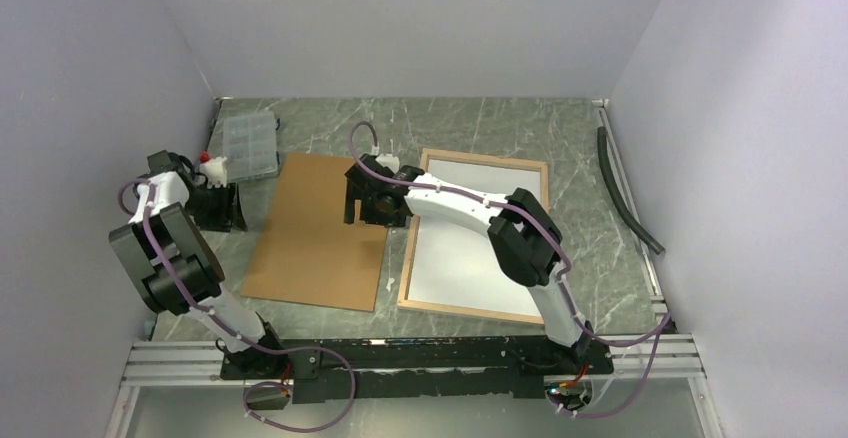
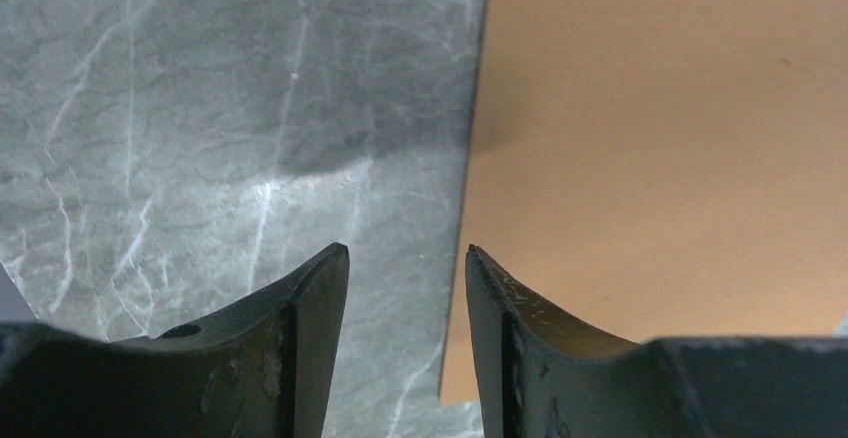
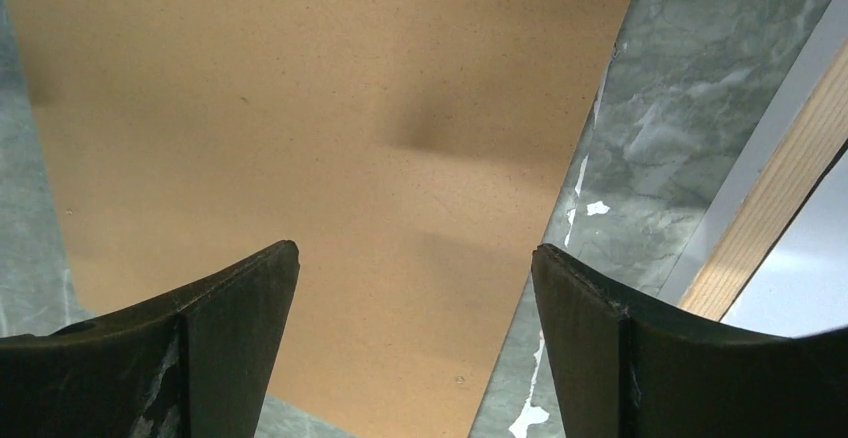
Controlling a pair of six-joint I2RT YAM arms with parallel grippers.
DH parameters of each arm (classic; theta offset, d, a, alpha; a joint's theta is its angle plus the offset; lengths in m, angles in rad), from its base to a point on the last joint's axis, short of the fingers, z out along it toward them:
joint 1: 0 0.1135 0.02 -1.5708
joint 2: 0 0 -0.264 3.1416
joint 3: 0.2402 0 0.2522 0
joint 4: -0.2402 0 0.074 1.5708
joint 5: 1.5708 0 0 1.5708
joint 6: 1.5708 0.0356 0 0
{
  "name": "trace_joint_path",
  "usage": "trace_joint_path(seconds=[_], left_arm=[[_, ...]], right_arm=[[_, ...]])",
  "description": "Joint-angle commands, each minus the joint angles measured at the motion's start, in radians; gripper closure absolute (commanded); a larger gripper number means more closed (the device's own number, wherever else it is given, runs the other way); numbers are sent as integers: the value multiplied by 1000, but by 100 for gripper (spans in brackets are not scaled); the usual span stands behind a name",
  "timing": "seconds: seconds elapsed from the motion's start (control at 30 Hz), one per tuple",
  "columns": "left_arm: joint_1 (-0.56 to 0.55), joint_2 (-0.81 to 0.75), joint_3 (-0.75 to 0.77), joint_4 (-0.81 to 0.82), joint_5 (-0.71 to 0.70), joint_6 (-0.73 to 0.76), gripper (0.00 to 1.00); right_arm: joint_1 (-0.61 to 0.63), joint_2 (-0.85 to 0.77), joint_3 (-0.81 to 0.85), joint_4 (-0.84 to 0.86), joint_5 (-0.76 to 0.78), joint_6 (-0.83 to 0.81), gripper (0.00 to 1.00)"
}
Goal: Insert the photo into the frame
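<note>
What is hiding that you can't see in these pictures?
- Top view: the photo's picture side; only its white back shows in the frame.
- Top view: part of the frame's left side, under the right arm.
- Right wrist view: most of the frame, cut off at the edge.
- Top view: the clear box's contents, too small.

Shiny grey-green stone-look table (image 2: 200,108) under the left jaws, dull speckled brown board (image 3: 300,108) under the right jaws, pale bare wood frame (image 3: 770,213) beside their right tip, scuffed black plastic fingers (image 2: 290,358)
</note>
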Motion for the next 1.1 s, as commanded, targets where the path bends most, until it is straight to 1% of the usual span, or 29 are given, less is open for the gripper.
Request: trace_joint_path(seconds=[0.0, 0.27, 0.4, 0.5, 0.57, 0.63, 0.73, 0.9, 1.07], left_arm=[[-9, 50, -6, 92, -50, -21, 49], [-106, 86, -44, 133, -92, -51, 52], [-133, 112, -55, 147, -110, -61, 55], [-144, 123, -71, 158, -112, -59, 59], [-155, 132, -79, 163, -109, -60, 64], [-170, 140, -89, 169, -109, -63, 72], [-199, 155, -92, 163, -116, -62, 78], [-249, 183, -87, 139, -119, -45, 81], [-288, 225, -73, 111, -118, -14, 81]], right_arm=[[-4, 5, -13, 37, -10, 68, 9], [-9, -7, -100, 51, 2, 130, 8], [-13, -12, -151, 75, -8, 153, 8], [-14, 6, -156, 86, -27, 160, 9], [-15, 8, -184, 137, -59, 172, 8], [-23, 2, -229, 210, -102, 202, 8], [-39, -23, -298, 321, -146, 243, 8], [-62, -89, -338, 434, -219, 267, 8], [-76, -143, -391, 608, -313, 336, 9]])
